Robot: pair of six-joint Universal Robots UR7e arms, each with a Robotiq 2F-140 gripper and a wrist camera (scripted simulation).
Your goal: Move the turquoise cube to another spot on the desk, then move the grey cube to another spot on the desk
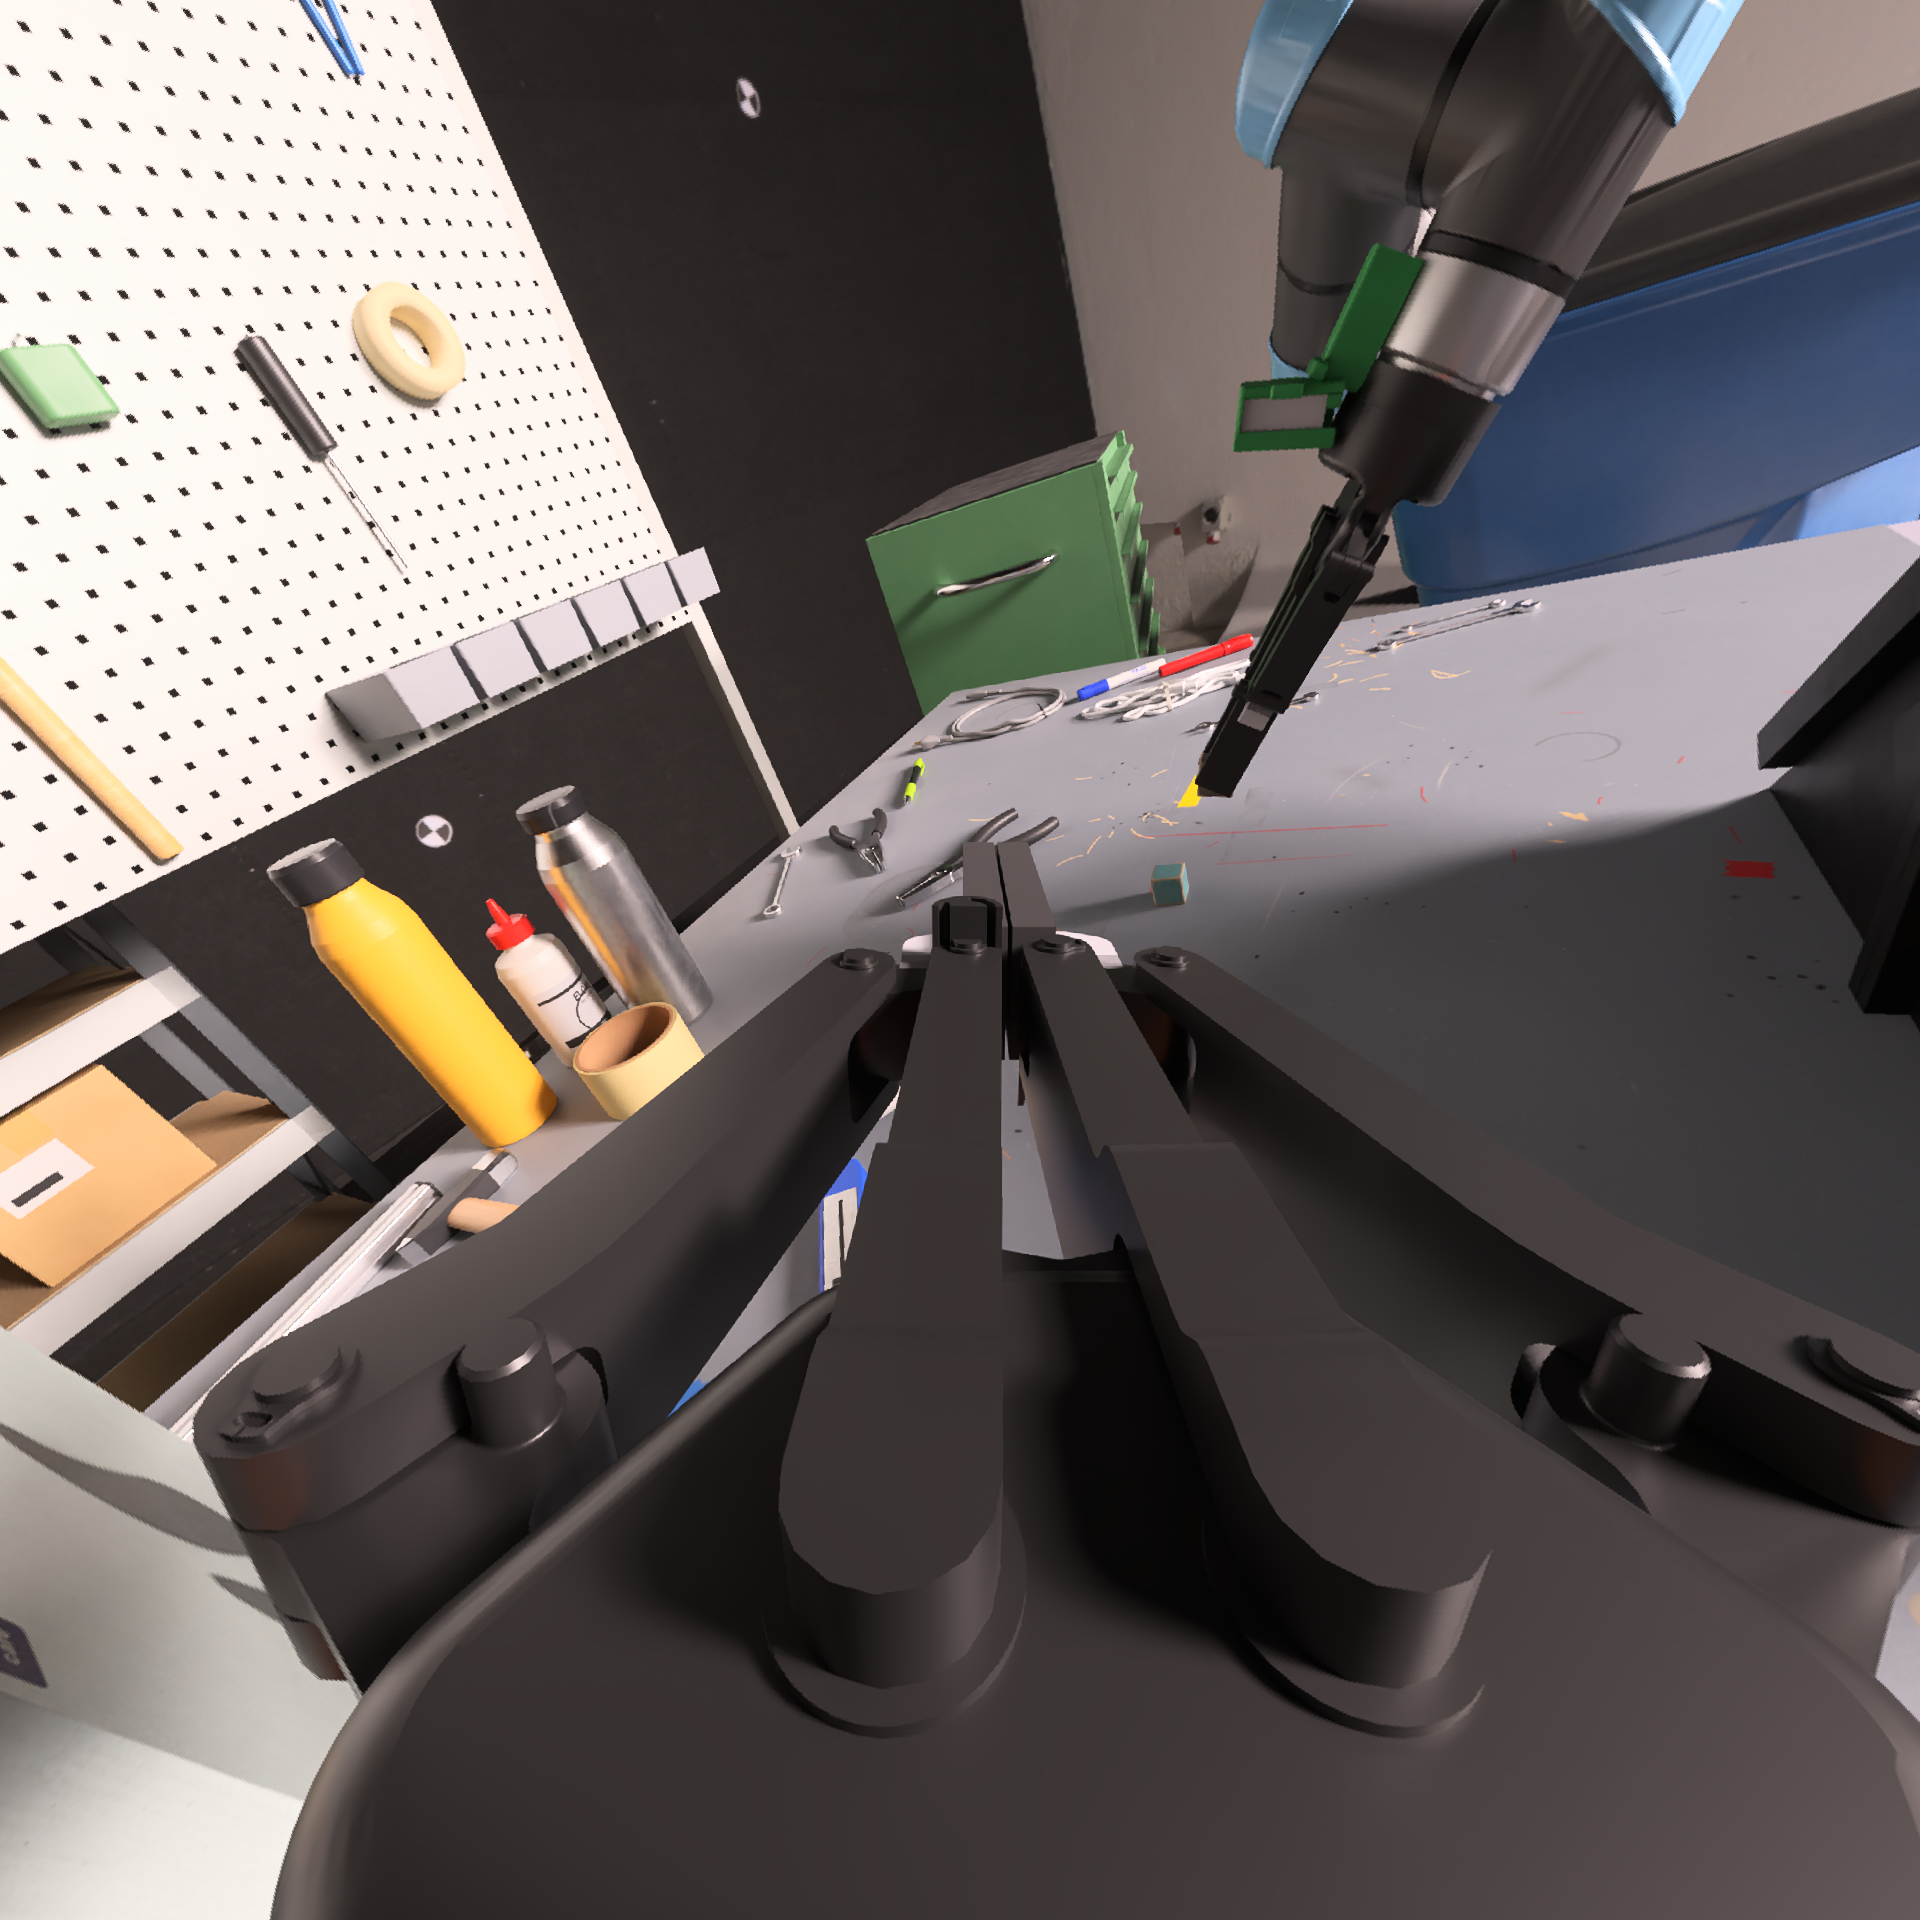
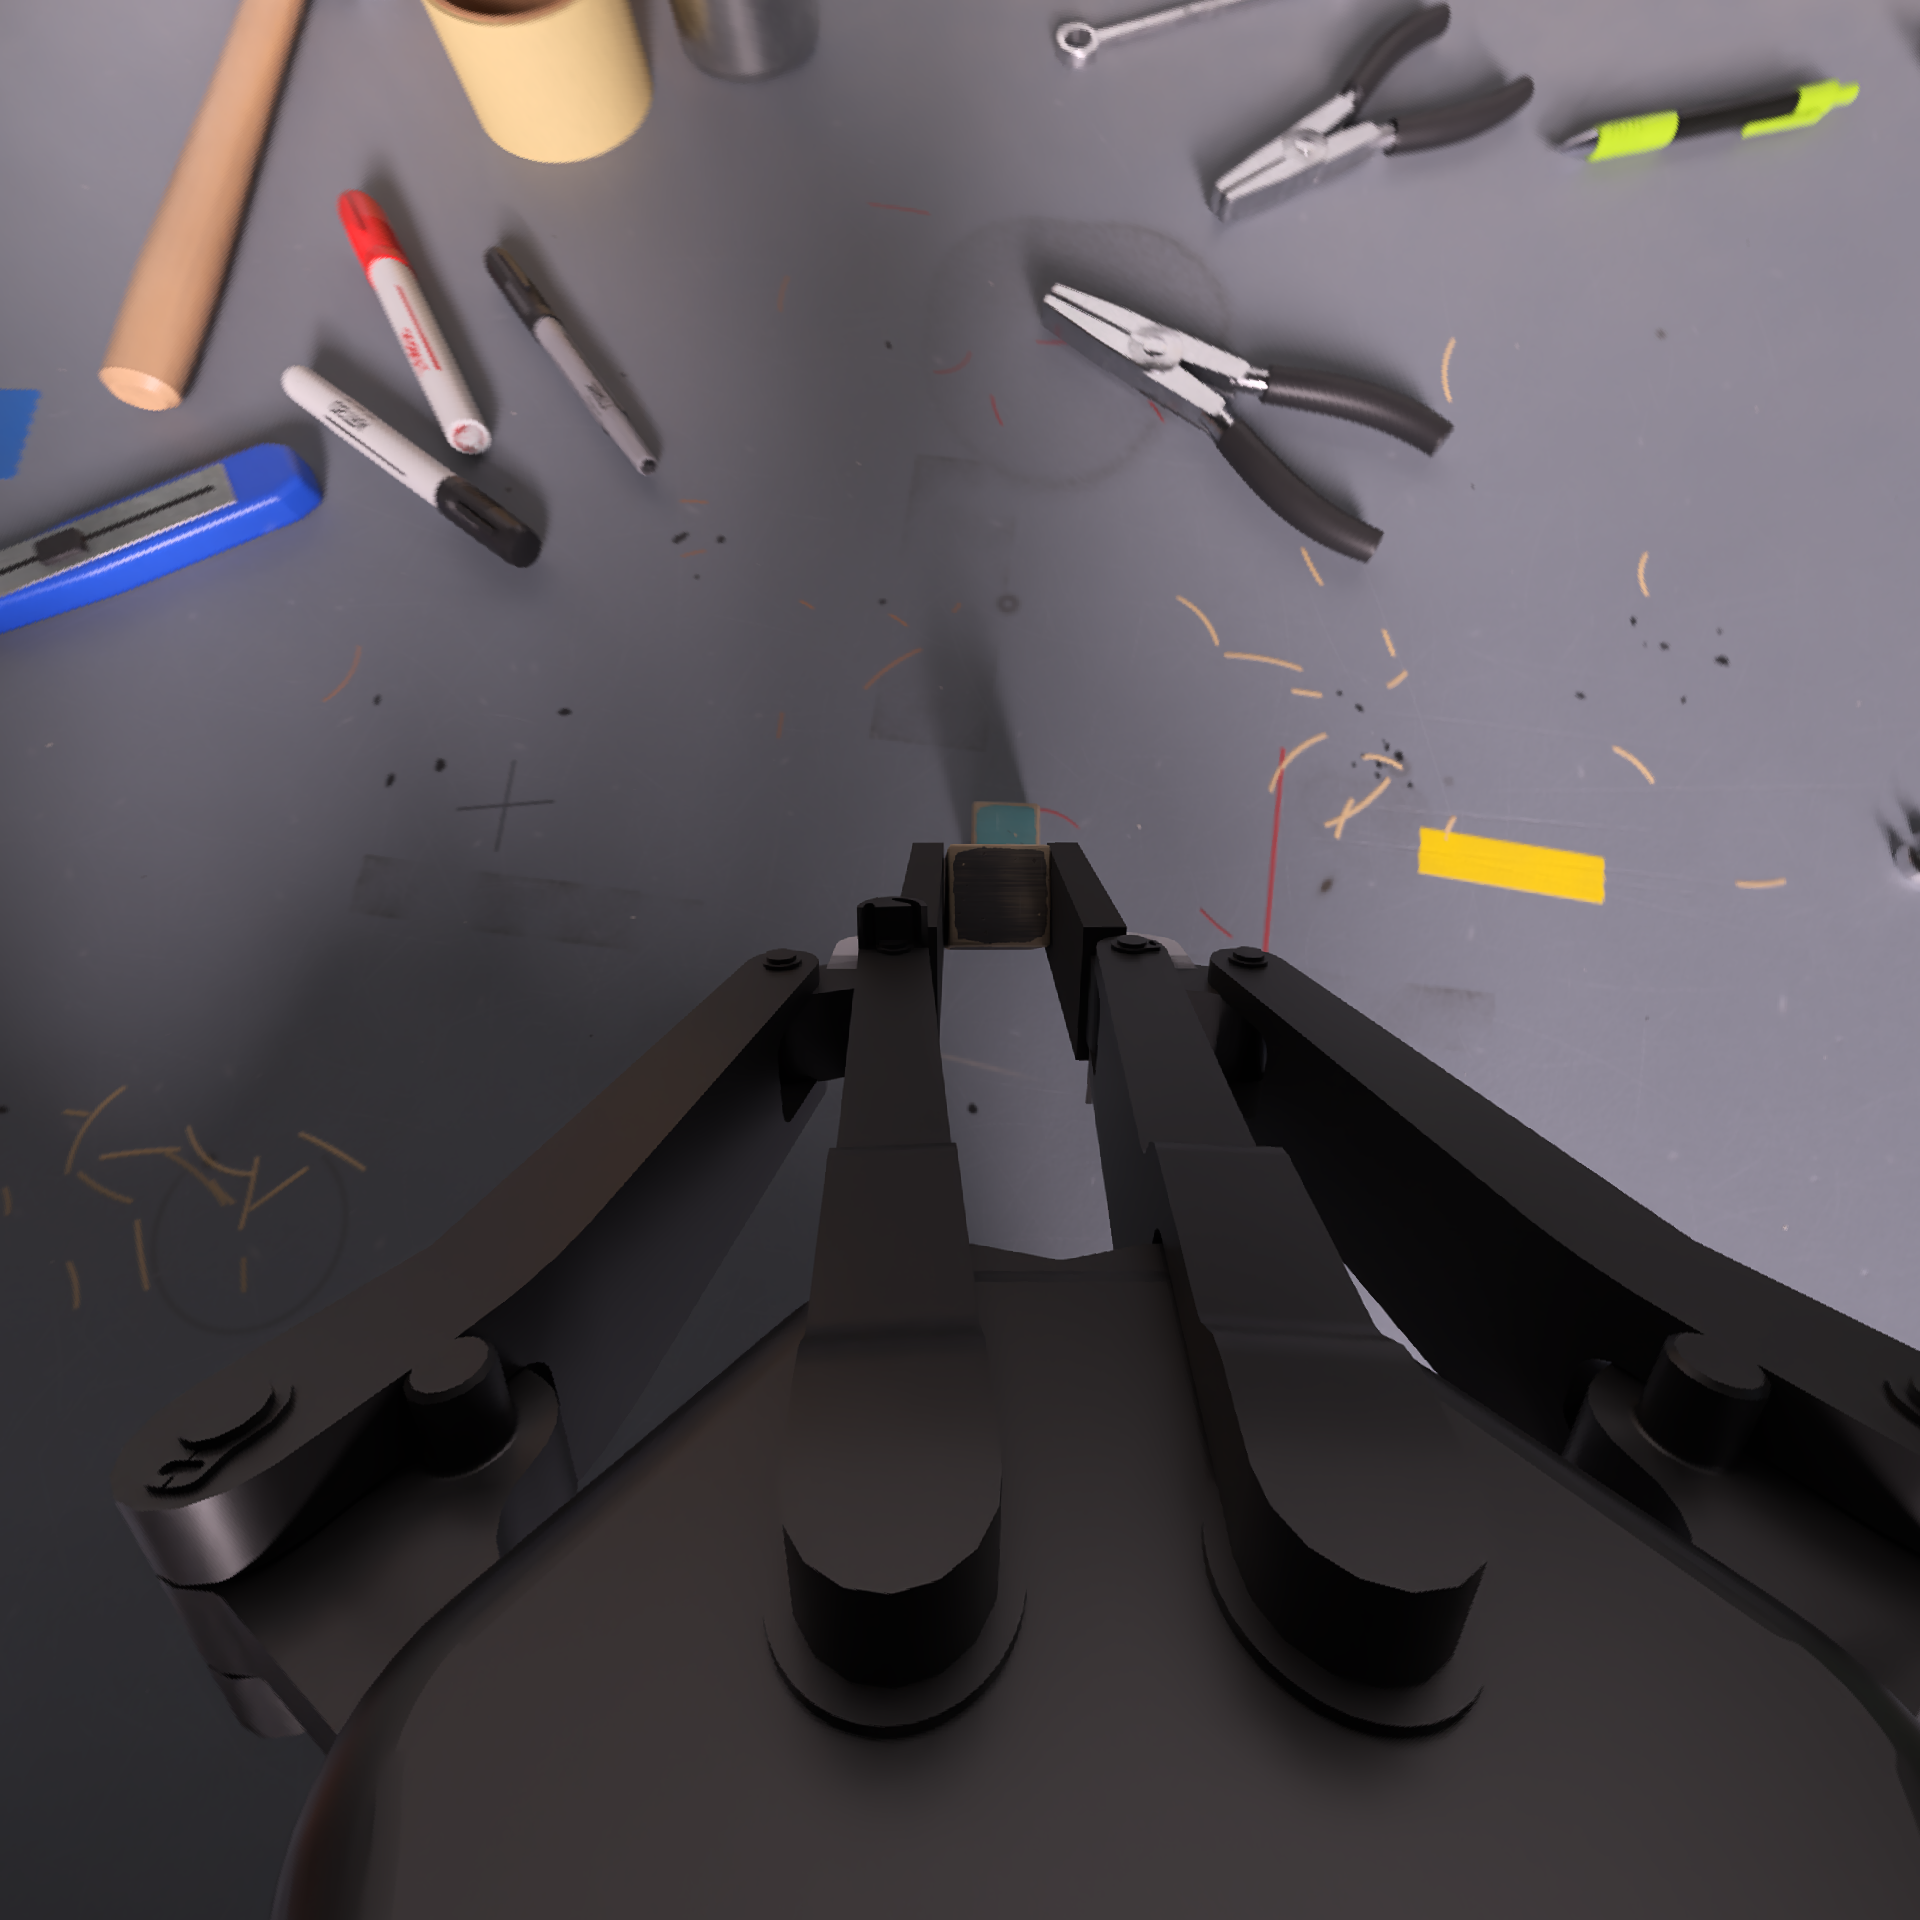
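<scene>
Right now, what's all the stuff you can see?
grey cube: one, dark grey, gripped by right end effector
turquoise cube: one, turquoise, desk, just beyond grey cube
pliers: two, black handles, desk
markers: three, red, white, black, desk
utility knife: one, blue, desk
tape strip: one, yellow, desk
bottles: two, yellow and silver, below pegboard
cabinet: one, green, beyond desk
left end effector: one, black, shut, empty
right end effector: one, black, shut on grey cube
</scene>
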